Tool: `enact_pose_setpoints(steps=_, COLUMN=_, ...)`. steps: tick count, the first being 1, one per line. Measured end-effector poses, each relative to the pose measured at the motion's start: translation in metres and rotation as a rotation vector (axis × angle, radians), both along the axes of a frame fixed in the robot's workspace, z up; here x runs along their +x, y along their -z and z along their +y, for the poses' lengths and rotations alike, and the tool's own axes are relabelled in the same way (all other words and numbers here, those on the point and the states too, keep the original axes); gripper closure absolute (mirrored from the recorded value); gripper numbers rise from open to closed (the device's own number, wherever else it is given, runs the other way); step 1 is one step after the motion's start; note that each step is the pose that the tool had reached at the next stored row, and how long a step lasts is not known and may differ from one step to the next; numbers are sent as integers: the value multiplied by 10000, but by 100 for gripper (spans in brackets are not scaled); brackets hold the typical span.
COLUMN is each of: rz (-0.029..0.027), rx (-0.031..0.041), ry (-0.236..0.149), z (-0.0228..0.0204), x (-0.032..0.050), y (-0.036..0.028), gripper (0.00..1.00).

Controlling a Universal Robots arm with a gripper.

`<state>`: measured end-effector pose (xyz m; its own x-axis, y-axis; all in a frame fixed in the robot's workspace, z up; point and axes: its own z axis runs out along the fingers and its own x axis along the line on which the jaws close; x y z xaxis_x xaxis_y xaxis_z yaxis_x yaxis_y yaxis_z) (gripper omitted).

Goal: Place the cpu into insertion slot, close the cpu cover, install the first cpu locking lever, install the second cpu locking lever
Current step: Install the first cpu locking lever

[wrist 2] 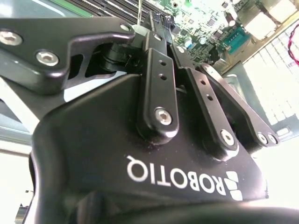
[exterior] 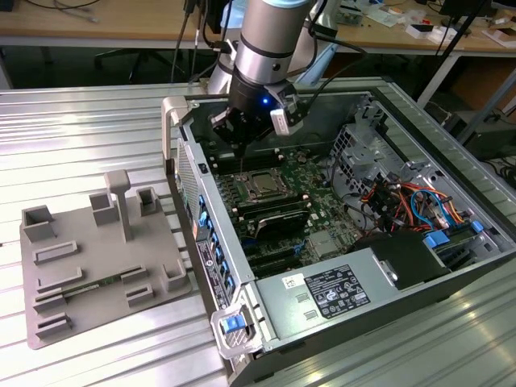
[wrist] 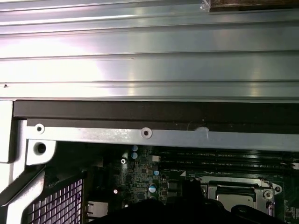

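- You see an open computer case [exterior: 476, 266] lying on its side on a ribbed metal table [exterior: 89, 121], with the green motherboard [exterior: 310, 173] facing up.
- The robot arm [exterior: 270, 36] reaches down into the case from the far edge of the exterior view, and its black gripper [exterior: 240, 147] hangs just above the motherboard.
- The gripper sits just beyond the CPU socket, towards the exterior view's left of it, apart from the socket.
- In the second wrist view, the gripper's fingers [wrist 2: 158, 88] lie close together; you cannot tell whether anything sits between them.
- The cpu [exterior: 263, 186] lies flat in the insertion slot [exterior: 249, 179], its grey metal top showing.
- The cpu cover [exterior: 277, 184], a silver frame, appears to lie down around the chip; the state of the levers is too small to tell.
- In the first wrist view, the silver socket frame [wrist: 236, 192] shows beside the gripper's dark body, below the case wall [wrist: 154, 135].
- Black memory slots [exterior: 278, 216] run just beside the socket on the near side.
- A grey power supply [exterior: 326, 294] fills the near corner of the case.
- A grey plastic fixture tray [exterior: 72, 282] with upright blocks rests on the table, close beside the case, at the exterior view's left.
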<state>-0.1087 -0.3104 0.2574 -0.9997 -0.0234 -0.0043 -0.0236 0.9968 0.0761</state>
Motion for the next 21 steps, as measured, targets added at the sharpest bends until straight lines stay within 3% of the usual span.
enact_pose_setpoints(steps=14, rz=0, rx=-1, ry=0, z=-1, x=200, y=0, gripper=89)
enact_pose_setpoints(steps=21, rz=-1, rx=1, ry=0, z=0, x=208, y=9, gripper=89)
